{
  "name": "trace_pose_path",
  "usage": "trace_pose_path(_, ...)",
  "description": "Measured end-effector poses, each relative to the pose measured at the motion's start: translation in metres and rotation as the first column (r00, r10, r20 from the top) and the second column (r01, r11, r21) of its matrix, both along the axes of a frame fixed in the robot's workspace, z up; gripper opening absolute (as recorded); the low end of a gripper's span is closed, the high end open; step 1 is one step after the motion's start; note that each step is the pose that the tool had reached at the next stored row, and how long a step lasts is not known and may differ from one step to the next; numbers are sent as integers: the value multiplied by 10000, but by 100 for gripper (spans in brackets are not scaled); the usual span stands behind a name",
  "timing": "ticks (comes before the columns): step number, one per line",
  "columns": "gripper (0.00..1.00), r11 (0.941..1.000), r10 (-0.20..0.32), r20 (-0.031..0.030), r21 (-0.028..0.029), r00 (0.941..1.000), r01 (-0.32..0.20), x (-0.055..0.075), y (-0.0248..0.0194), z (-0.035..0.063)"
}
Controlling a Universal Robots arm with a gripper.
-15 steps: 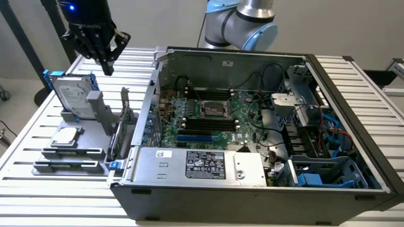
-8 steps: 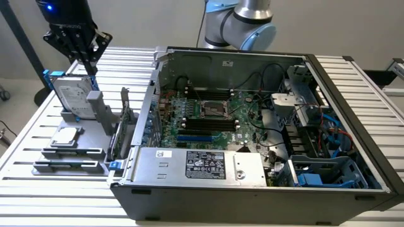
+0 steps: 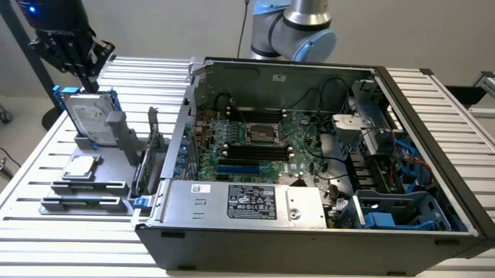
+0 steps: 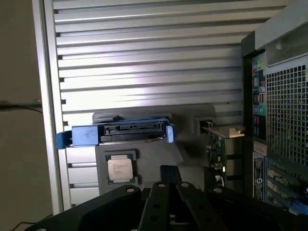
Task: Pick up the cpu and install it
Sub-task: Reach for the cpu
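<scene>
Slatted table [image 3: 69,237] bears the cpu [image 3: 80,167], lying apart from the closed, empty hand [image 3: 85,75].

My gripper [image 3: 87,80] beside an open computer case [image 3: 232,243].
Closed, it hangs just over the upright hard drive [image 3: 89,119]; the cpu [image 3: 80,168] lies flat on the grey stand [image 3: 116,169].
</scene>
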State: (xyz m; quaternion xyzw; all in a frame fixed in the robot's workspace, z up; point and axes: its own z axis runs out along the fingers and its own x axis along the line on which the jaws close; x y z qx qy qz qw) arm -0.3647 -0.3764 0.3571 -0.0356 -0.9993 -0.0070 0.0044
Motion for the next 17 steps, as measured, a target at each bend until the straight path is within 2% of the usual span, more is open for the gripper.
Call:
trace_pose_path(11,11,9999,2,-151,-112,9999,-4,-488,0,-58)
trace_pose_path(14,11,9999,9,-213,-133,9998,-11,-555,-5,-73)
trace_pose_path(17,11,9998,41,-277,-197,9996,-46,-581,-9,-78)
